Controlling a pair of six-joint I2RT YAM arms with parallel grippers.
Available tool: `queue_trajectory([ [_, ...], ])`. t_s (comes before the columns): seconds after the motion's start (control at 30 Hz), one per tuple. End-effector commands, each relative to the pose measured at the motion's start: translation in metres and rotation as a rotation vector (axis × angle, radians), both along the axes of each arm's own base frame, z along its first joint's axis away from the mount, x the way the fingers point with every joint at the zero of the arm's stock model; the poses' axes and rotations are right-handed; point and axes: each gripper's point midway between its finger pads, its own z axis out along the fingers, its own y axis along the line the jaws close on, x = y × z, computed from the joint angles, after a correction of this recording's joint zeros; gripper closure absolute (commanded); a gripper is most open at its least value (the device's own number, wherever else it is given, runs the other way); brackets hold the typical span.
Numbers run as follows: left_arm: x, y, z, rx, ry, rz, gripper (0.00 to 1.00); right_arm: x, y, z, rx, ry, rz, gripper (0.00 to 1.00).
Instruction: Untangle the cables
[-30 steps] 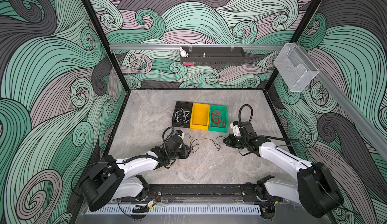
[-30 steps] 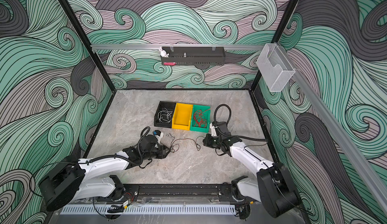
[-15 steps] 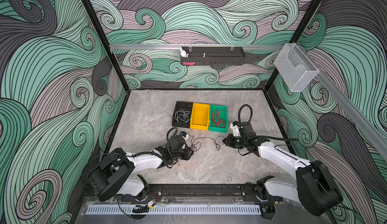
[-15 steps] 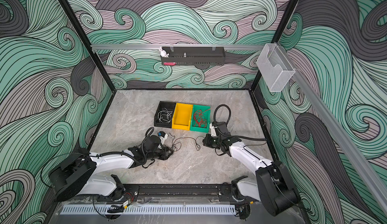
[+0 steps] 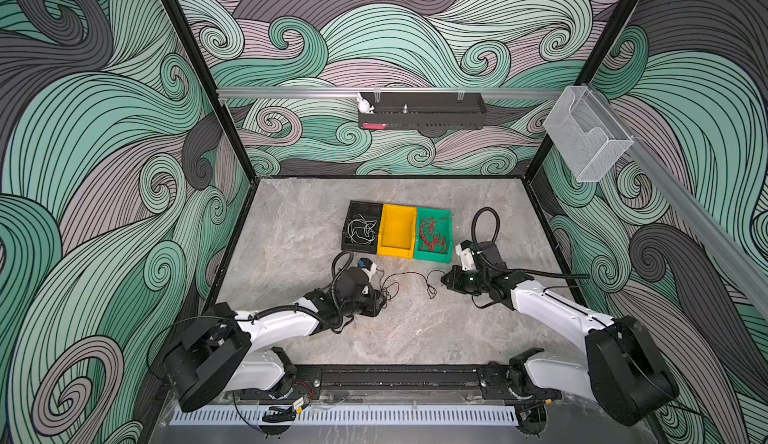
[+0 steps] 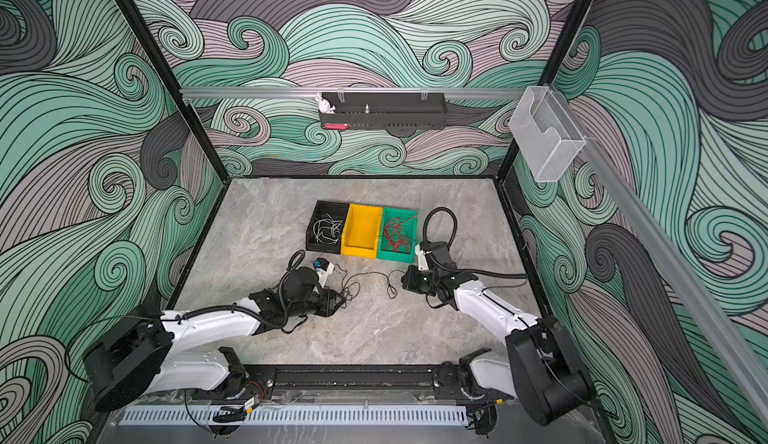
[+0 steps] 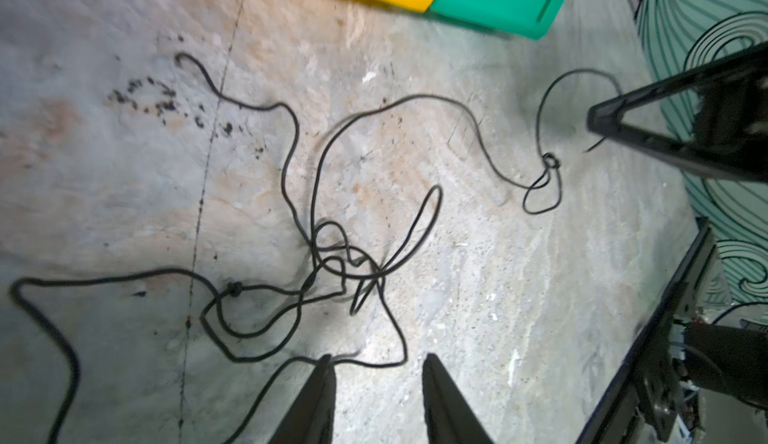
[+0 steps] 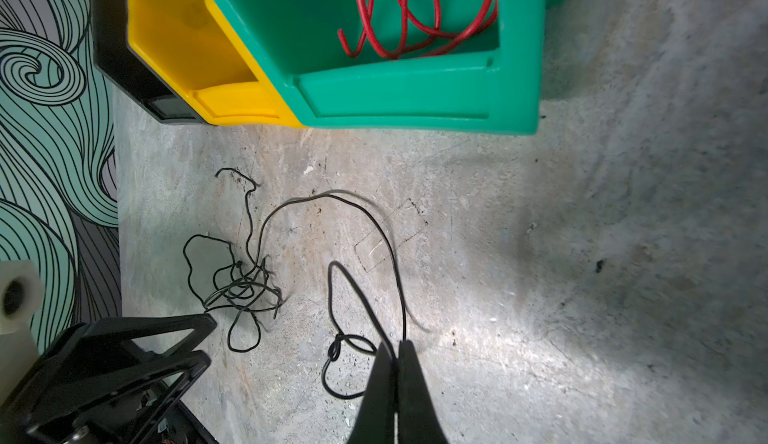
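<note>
The right pincer (image 8: 397,348) is squeezed shut on the thin black cable (image 8: 243,290), right next to a little knot (image 8: 337,348). The left pincer (image 7: 378,363) is open, with its two tips apart at the edge of the big tangle (image 7: 332,263). A strand runs past one tip. I think it is not held, but the picture is a bit blurry. The black cable lies on the table (image 5: 415,329) between the two arms, in front of the green bin (image 8: 415,101) with the red cables (image 8: 415,18).

If the right pincer pulls now, the tangle may get tighter. Or the whole cable may just slide along, since nothing holds the other end. The left pincer could also grab too many strands at once.

A second ago the left arm was farther left. It has come closer to the tangle. The right arm has not moved.
</note>
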Motion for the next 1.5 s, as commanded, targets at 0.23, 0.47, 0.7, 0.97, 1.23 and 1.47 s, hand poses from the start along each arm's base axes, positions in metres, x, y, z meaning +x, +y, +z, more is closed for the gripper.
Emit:
queue_trajectory([
  [0.23, 0.005, -0.015, 0.005, 0.034, -0.016, -0.028, 0.57, -0.002, 0.003, -0.003, 0.003, 0.001, 0.009, 0.97],
  [0.47, 0.006, -0.026, -0.019, 0.098, 0.022, -0.059, 0.59, -0.002, 0.003, -0.001, 0.001, -0.006, 0.009, 0.97],
  [0.7, 0.010, -0.025, -0.034, 0.148, 0.031, -0.056, 0.64, -0.002, 0.003, -0.001, 0.000, -0.007, 0.011, 0.97],
  [0.97, 0.011, -0.022, -0.032, 0.169, 0.036, -0.042, 0.85, -0.001, -0.001, 0.002, -0.017, -0.017, 0.004, 0.97],
  [1.23, 0.021, 0.020, 0.004, 0.249, -0.052, 0.118, 1.00, 0.006, -0.021, 0.009, -0.086, -0.032, -0.058, 0.97],
  [1.47, 0.028, 0.065, 0.025, 0.285, -0.089, 0.260, 1.00, 0.010, -0.066, 0.006, -0.146, 0.025, -0.236, 0.97],
])
